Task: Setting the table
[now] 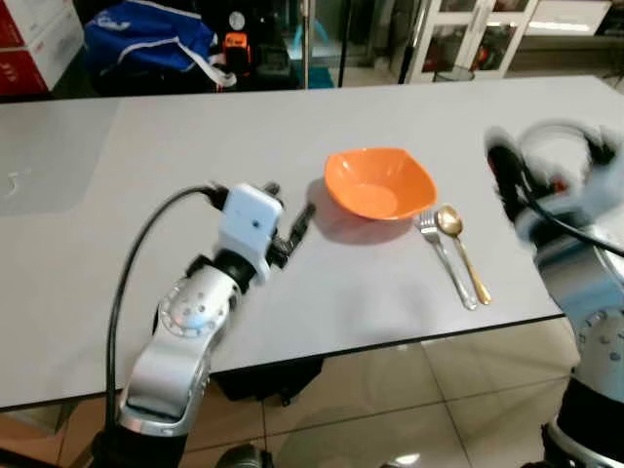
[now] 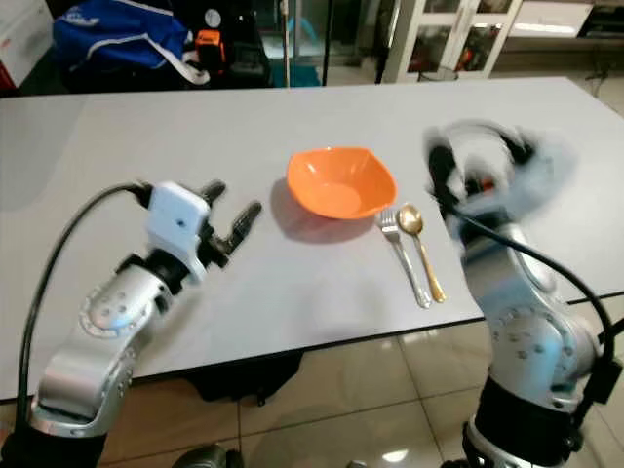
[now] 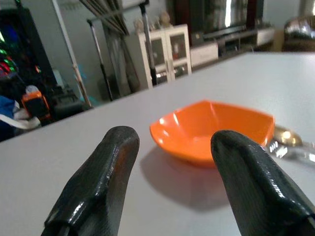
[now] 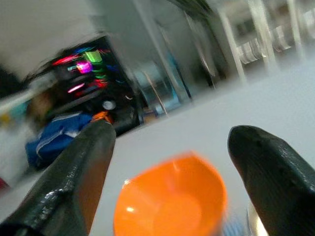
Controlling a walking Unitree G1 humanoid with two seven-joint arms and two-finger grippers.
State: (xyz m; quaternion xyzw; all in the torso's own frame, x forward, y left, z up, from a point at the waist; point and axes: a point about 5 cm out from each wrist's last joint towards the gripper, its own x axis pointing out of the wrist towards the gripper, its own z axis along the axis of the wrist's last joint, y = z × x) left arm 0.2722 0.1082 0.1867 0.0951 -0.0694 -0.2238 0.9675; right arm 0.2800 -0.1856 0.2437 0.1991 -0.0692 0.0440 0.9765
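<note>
An orange bowl (image 1: pixel 380 183) with a squarish, rounded rim sits upright and empty on the white table (image 1: pixel 146 166), around its middle from front to back and a little to the robot's right of centre. Just beside the bowl, on its right and slightly nearer the robot, lie a silver fork (image 1: pixel 447 255) and a gold spoon (image 1: pixel 462 251). The two lie side by side, close together, the fork on the left, tines and spoon bowl pointing away toward the orange bowl, handles angled toward the table's front edge
</note>
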